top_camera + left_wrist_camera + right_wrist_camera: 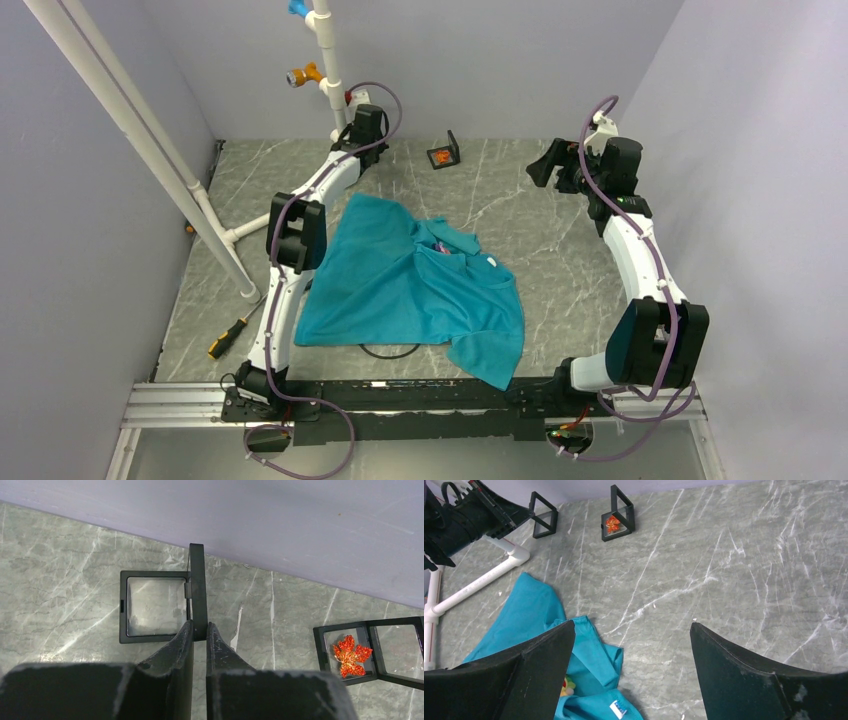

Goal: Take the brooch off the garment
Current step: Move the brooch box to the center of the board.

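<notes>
Two arms reach over a grey bench (pixel 560 250). The brooch (pixel 440 247) sits beyond the teal shirt (pixel 400 290), at the upper centre of the top view. The right hand (pixel 632 626), at upper right, is spread wide and empty, and the brooch lies left of it. The left hand (pixel 200 627), at top centre, is clamped on a black case (pixel 155 605), so the right looks freer to reach.

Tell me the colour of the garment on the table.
The garment is plain teal-blue; the top external view shows it best.
</notes>
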Robot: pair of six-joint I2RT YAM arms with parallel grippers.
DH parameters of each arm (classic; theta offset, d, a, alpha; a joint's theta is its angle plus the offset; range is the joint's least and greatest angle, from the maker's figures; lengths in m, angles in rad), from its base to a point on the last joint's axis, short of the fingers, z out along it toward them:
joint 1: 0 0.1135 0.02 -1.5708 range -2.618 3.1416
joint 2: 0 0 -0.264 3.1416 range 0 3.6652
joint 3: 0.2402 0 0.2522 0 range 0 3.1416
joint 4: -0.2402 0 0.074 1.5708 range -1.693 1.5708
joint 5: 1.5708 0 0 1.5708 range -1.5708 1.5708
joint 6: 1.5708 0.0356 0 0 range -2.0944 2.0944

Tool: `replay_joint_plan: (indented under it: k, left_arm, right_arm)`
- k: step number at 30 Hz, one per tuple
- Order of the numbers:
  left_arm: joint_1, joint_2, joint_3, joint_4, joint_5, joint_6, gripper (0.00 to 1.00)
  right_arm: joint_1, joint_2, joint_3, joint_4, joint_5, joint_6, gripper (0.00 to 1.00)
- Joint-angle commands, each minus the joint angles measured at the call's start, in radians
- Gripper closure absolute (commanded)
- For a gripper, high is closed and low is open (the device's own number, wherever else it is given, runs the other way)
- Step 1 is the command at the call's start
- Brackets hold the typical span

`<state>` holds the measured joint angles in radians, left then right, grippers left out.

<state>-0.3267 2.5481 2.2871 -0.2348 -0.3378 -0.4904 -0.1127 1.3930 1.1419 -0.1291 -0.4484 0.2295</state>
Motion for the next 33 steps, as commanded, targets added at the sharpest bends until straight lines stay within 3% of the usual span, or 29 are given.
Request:
replay_joint_plan:
  k: [1,10,23,33]
  left_arm:
    - [0.044,-0.031,-0.042,0.023,-0.004,-0.034,0.91]
    - [-0.029,-0.093,-0.114,0.118,0.026,0.007,0.98]
    - [-0.093,-0.16,-0.149,0.078,0.051,-0.049,1.0]
    - [-0.126,-0.119,-0.098,0.06,0.122,-0.082,0.99]
  right_arm:
    - [-0.008,-0.009,0.018,0.043,-0.016,0.008,0.12]
    - [-0.009,-0.009,0.006,0.049,-0.022,0.005,0.11]
    - [-0.011,-0.02,-0.019,0.059,-0.04,0.007,0.1]
    - [-0.013,-0.029,-0.028,0.059,-0.038,0.004,0.09]
